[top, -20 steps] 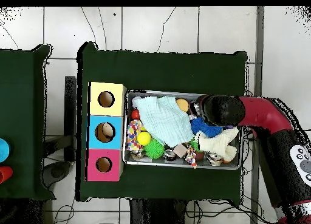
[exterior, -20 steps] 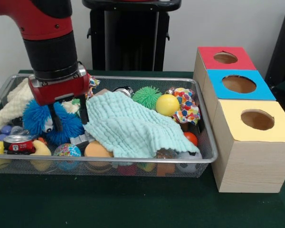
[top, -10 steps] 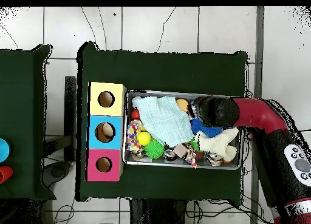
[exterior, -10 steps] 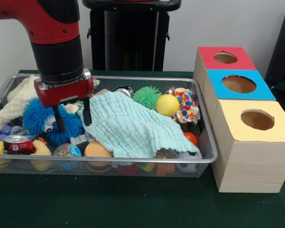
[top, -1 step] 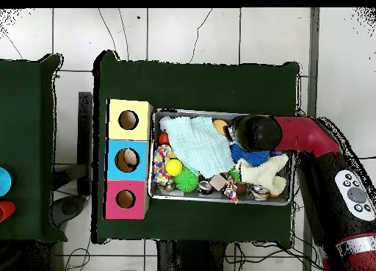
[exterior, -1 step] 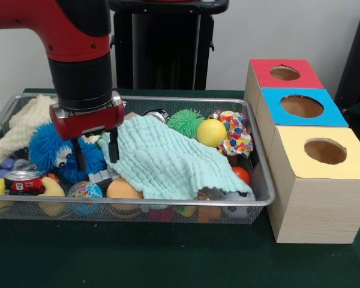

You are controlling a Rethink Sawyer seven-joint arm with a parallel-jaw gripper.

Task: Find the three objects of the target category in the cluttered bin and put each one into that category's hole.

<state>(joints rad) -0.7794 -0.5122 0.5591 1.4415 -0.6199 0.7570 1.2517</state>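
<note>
While overhead hides it, end effector fingers spread, front view

1. The arm reaches over the bin's right half.
2. A cloth covers the middle.
3. Three boxes sit touching the bin's left side.

front view: low and close, angled down from above the table, looks across the wire bin toward the arm | overhead view: high, straight down, far enough to show whole green table plus floor tiles | shared: bin, three-hole box, arm | orientation: turned half round between views
</note>
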